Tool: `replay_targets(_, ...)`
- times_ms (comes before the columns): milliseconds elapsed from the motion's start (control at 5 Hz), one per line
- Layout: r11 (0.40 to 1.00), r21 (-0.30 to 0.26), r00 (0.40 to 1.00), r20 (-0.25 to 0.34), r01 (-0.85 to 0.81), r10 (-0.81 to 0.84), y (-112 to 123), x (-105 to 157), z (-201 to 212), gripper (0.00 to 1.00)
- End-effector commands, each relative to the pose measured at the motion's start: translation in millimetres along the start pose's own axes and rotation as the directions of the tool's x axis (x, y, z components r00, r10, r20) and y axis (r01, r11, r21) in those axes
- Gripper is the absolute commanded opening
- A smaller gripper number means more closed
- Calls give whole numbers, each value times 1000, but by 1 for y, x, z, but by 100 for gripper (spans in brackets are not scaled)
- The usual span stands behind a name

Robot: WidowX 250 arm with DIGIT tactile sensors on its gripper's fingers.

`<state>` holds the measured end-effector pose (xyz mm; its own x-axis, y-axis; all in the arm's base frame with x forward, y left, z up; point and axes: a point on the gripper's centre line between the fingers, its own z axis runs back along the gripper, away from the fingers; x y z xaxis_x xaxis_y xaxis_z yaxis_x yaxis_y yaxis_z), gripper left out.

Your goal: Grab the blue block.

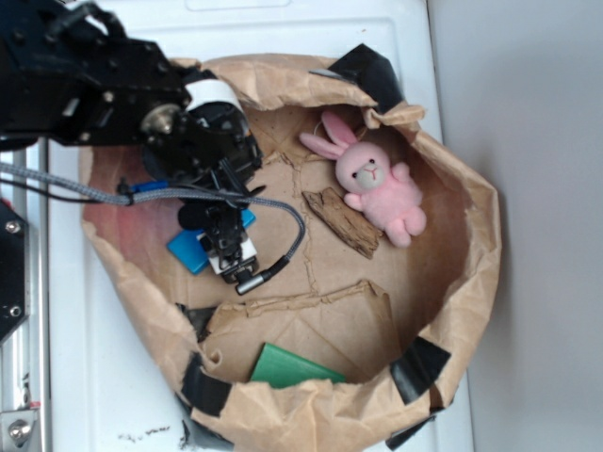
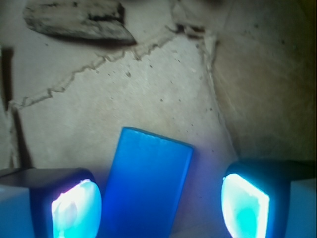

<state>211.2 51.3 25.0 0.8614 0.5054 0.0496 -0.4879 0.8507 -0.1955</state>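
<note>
The blue block (image 2: 146,183) lies flat on the brown paper between my two fingers, closer to the left finger, its long side pointing away from me. In the exterior view only parts of the blue block (image 1: 188,250) show under my gripper (image 1: 229,252), at the left of the paper nest. My gripper (image 2: 161,206) is open. Both pads (image 2: 77,208) stand apart from the block's sides with a wider gap on the right. I cannot tell how far above the paper the fingertips are.
A crumpled brown paper wall (image 1: 471,245) rings the area. A pink plush bunny (image 1: 377,184) and a piece of bark (image 1: 341,219) lie at the back right. A flat green block (image 1: 292,369) lies at the front. The bark also shows in the wrist view (image 2: 79,22).
</note>
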Motion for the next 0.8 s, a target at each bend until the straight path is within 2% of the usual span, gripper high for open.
replay_targets(0, 993, 73, 995, 18, -97, 95, -16, -4, -11, 100)
replay_targets(200, 990, 94, 993, 62, -109, 103, -14, -3, -13, 0)
replay_targets(400, 990, 91, 991, 91, -105, 96, -15, -2, -9, 0)
replay_targets(600, 992, 71, 990, 94, -108, 101, -16, 0, -4, 0)
